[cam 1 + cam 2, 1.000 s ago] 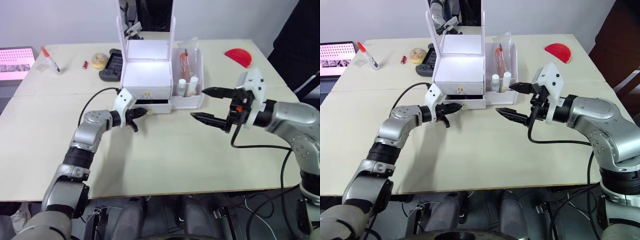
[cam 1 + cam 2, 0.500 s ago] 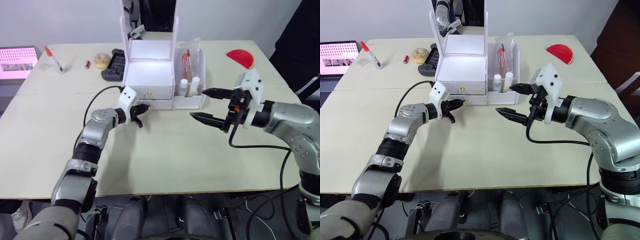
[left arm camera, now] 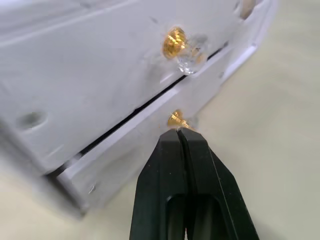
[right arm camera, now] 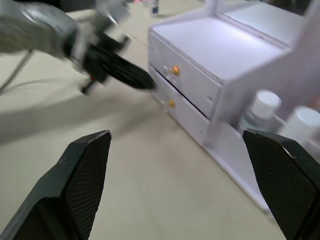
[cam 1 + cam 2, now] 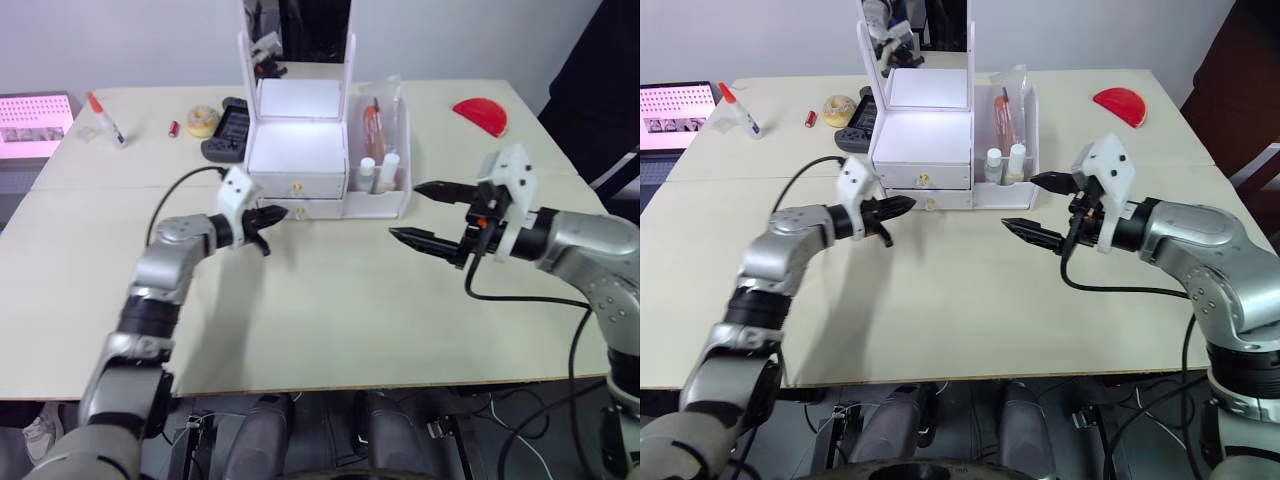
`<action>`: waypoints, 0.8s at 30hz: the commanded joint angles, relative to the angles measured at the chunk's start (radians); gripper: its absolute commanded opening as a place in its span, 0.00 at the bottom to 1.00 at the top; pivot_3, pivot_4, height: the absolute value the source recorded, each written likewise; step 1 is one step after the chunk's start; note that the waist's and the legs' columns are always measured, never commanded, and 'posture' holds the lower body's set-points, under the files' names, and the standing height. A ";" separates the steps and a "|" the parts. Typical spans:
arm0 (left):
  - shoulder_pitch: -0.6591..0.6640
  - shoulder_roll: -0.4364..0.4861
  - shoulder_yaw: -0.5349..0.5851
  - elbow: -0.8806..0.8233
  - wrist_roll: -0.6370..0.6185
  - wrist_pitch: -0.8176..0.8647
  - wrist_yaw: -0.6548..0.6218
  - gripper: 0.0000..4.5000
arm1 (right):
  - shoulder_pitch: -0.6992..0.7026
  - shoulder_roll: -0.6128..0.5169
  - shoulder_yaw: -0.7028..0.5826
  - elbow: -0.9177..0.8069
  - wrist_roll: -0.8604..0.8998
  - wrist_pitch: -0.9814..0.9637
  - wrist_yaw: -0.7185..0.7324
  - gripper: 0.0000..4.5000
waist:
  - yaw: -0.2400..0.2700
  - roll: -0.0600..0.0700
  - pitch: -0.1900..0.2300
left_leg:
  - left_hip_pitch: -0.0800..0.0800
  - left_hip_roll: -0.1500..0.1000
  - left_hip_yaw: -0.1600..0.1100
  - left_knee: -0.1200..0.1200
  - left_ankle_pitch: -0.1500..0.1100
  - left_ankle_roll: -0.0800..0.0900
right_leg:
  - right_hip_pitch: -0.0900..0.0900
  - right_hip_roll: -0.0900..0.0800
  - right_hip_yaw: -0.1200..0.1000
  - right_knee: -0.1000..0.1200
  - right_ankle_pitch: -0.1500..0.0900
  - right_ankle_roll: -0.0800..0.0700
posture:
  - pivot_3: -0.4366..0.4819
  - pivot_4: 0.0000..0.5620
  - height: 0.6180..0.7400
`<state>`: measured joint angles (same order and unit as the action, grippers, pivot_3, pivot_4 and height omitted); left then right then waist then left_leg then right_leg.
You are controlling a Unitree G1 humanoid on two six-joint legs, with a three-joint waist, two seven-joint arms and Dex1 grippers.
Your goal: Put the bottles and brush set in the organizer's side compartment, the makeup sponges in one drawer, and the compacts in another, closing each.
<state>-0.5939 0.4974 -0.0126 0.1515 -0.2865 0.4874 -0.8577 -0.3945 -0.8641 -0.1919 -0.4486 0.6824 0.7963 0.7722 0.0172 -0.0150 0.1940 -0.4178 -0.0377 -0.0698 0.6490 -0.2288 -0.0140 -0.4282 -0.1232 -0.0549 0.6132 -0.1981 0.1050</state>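
Lower drawer (image 5: 318,209) now shut, left pincer (image 5: 283,212) alongside.

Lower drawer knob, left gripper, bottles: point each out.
Lower drawer knob (image 3: 175,119): left wrist view, gold face.
Left gripper (image 3: 181,134): left wrist view, where the shut fingertips meet.
Bottles (image 5: 1004,166): right eye view, between the two white caps, in the side compartment.

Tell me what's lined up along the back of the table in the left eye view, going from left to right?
Glue bottle → small red thing → yellowish tape roll → black device → white organizer → brush set in the side compartment → red flat thing.
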 commanded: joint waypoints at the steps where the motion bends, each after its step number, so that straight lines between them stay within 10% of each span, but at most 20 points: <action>1: 0.082 0.129 0.140 -0.251 -0.182 0.142 -0.102 0.32 | 0.049 -0.039 -0.106 -0.013 -0.004 -0.024 0.009 1.00 | -0.007 0.000 0.000 | 0.000 0.000 0.000 0.000 0.000 0.000 | 0.000 0.000 0.000 0.000 0.000 0.000 | 0.48 0.27 0.97; 7: 0.315 0.427 0.427 -0.368 -0.325 0.251 -0.249 0.99 | 0.265 -0.076 -0.308 -0.003 -0.024 -0.061 0.055 1.00 | -0.005 0.001 0.000 | 0.001 0.002 0.001 -0.002 0.000 0.000 | 0.000 0.001 0.000 -0.001 -0.003 -0.004 | 0.48 0.27 0.97; 16: 0.585 0.582 0.758 -0.263 -0.270 0.199 -0.293 0.99 | 0.614 -0.083 -0.662 0.113 -0.049 -0.206 0.304 1.00 | -0.003 0.001 0.000 | 0.002 0.006 0.003 -0.001 -0.001 -0.001 | 0.001 0.000 0.000 -0.004 -0.005 -0.002 | 0.48 0.27 0.97; 24: 0.667 0.535 0.797 -0.241 -0.267 0.153 -0.259 0.99 | 0.576 -0.113 -0.622 0.227 -0.090 -0.292 0.329 1.00 | -0.006 0.003 0.000 | 0.003 0.013 0.009 -0.004 -0.002 -0.003 | 0.000 0.003 0.000 -0.011 -0.003 -0.006 | 0.48 0.27 0.97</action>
<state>0.0749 1.0287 0.7516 -0.0865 -0.5533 0.6621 -1.1279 0.2013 -0.9605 -0.8146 -0.2195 0.5937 0.5285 1.1042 0.0117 -0.0121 0.1941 -0.4150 -0.0236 -0.0609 0.6446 -0.2316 -0.0182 -0.4281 -0.1192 -0.0545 0.6015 -0.2004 0.0990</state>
